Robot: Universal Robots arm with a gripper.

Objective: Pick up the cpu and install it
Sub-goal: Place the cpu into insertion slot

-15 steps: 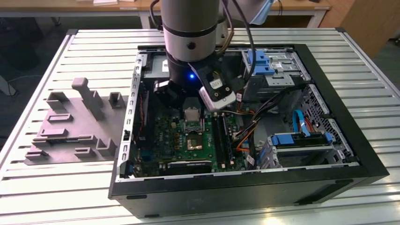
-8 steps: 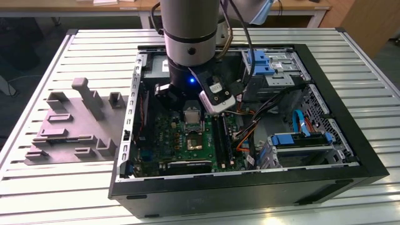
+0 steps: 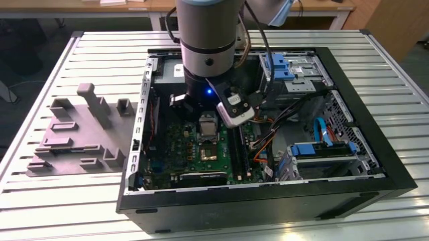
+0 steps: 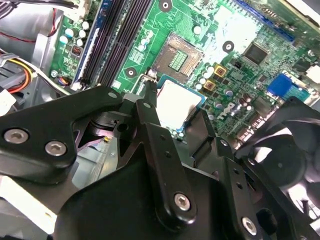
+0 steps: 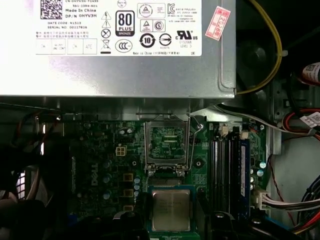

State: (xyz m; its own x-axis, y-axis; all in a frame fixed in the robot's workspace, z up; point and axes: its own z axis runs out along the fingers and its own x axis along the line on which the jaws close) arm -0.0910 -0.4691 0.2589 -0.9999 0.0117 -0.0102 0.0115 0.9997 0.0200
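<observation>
cpu (image 4: 172, 100) | gripped in the hand (image 4: 176, 114), jaws closed on its edges | above motherboard (image 4: 145, 25), just beside open socket (image 4: 177, 55)

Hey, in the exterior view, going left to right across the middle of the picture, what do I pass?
Grey fixture block → computer case's left wall → cpu → orange cables → blue-clipped drive cage → case's right wall.

Matt silvery metal cpu (image 5: 171, 210), glossy green motherboard (image 4: 280, 62).
</observation>
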